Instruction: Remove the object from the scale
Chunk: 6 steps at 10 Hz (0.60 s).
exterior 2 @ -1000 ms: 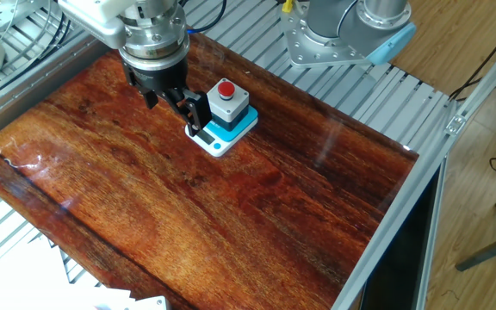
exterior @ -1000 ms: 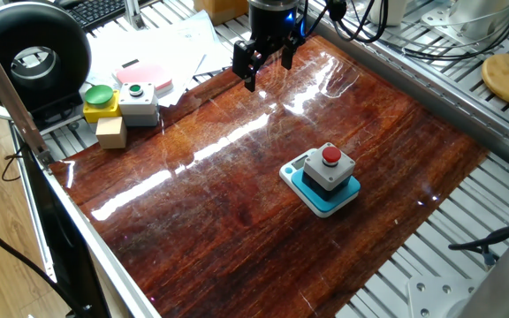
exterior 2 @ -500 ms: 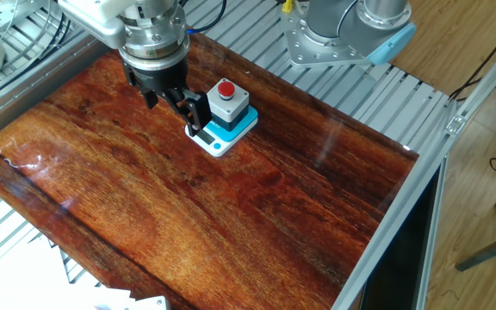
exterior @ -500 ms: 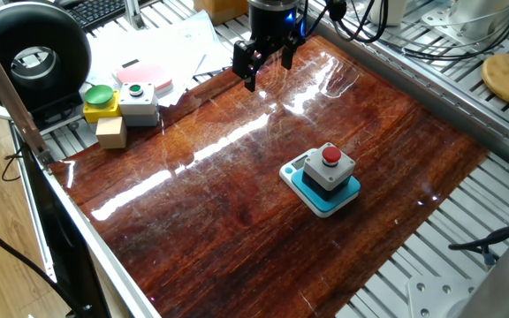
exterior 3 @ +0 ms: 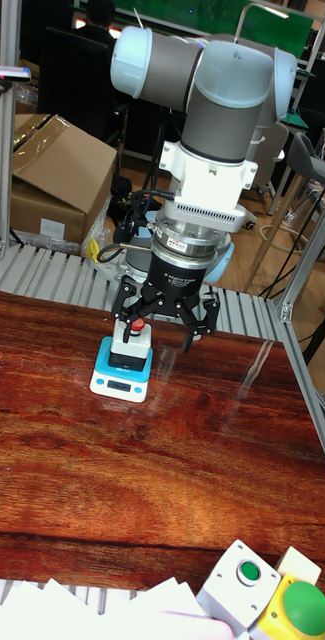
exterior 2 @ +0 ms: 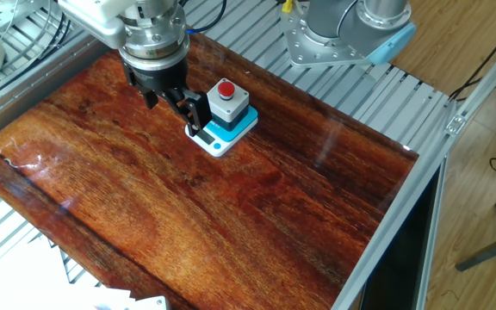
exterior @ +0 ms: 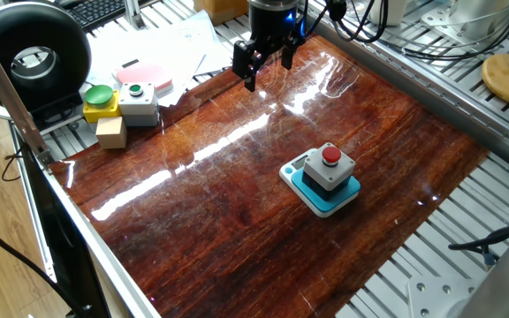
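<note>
In one fixed view the arm is cut off by the top edge. Only the gripper (exterior: 269, 75) shows, its fingers spread and empty, hanging over the far end of the wooden table (exterior: 219, 230). The object (exterior: 329, 167) sits on the scale (exterior: 347, 194), well apart from the gripper and nearer the camera. In the other fixed view the gripper (exterior 2: 173, 116) is spread around nothing, and one dark finger overlaps the near end of the scale (exterior 2: 231, 136), hiding part of its rim; whether they touch cannot be told. The object (exterior 2: 228, 102) stands just beside that finger. In the tall fixed view a finger covers a small part of the object (exterior 3: 132, 350) on the scale (exterior 3: 120, 382), and the open gripper (exterior 3: 160, 330) hangs in front of them.
</note>
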Each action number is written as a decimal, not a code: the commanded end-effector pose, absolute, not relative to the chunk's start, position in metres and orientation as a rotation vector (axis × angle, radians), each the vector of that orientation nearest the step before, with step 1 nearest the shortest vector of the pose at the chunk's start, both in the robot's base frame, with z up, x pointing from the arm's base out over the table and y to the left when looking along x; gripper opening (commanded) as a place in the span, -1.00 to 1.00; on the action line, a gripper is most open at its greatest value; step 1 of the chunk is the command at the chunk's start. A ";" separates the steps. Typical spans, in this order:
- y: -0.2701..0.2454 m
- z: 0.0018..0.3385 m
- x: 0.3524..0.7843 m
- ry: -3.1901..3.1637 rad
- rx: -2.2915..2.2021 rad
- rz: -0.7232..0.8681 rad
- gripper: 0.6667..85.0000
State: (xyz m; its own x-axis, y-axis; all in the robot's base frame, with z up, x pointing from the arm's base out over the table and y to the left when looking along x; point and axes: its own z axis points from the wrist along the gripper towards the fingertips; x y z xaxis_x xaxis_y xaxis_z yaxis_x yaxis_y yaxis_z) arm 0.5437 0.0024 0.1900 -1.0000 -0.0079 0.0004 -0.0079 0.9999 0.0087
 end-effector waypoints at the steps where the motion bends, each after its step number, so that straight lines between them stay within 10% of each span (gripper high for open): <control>1: 0.032 0.191 0.542 -3.130 -0.015 -0.174 -0.99; 6: 0.031 0.190 0.543 -3.132 -0.015 -0.160 -0.99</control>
